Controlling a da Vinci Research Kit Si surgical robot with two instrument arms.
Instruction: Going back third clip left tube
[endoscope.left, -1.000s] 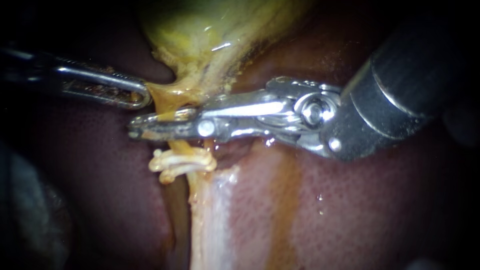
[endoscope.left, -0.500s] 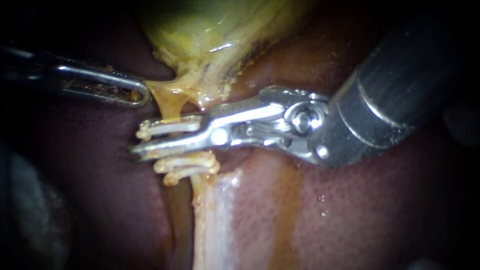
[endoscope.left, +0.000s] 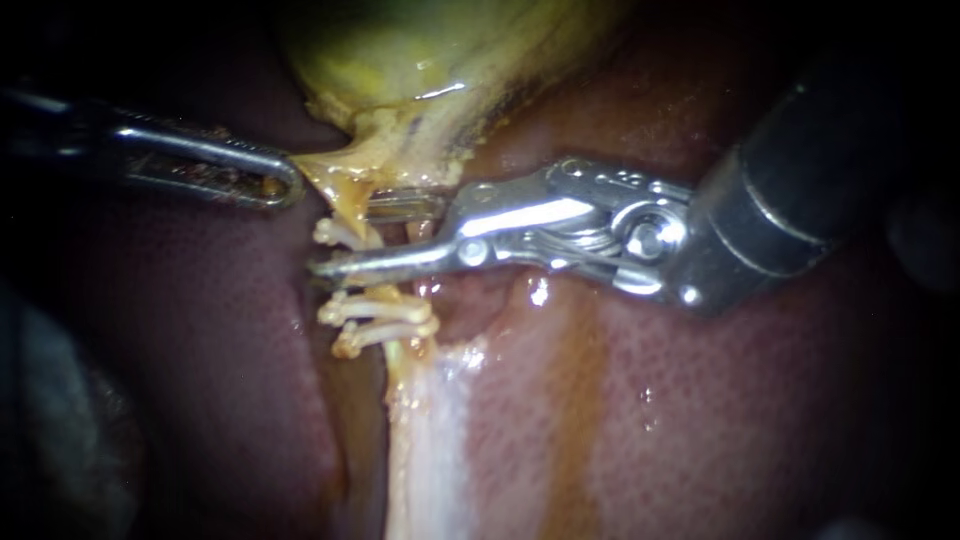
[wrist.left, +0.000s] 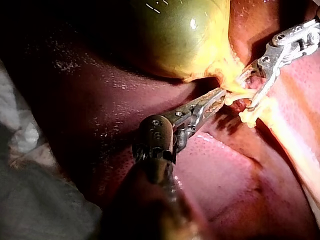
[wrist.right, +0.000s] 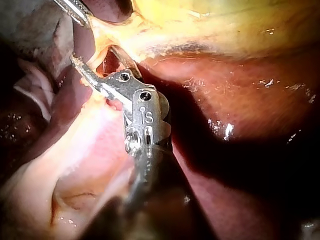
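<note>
A yellow tube (endoscope.left: 352, 205) runs down from the gallbladder (endoscope.left: 430, 50) across the liver (endoscope.left: 720, 420). A pale clip (endoscope.left: 332, 234) sits across the tube, and two more clips (endoscope.left: 382, 318) lie just below it. My right instrument (endoscope.left: 345, 238) has its jaws open on either side of the tube, with the upper clip between them but not gripped. My left instrument (endoscope.left: 285, 182) is shut on yellow tissue at the gallbladder's neck and holds it taut to the left. In the left wrist view the left instrument (wrist.left: 220, 96) grips this tissue beside the right instrument (wrist.left: 246, 92).
A pale band of tissue (endoscope.left: 430, 440) runs down from the clips over the liver. The right instrument's thick dark shaft (endoscope.left: 800, 170) fills the upper right. White gauze (wrist.left: 20, 135) lies beside the liver in the left wrist view.
The right instrument's jaws, shut across the tube a second ago, have opened and left a clip on it. They have drawn back a little to the right. My left instrument has held still.
</note>
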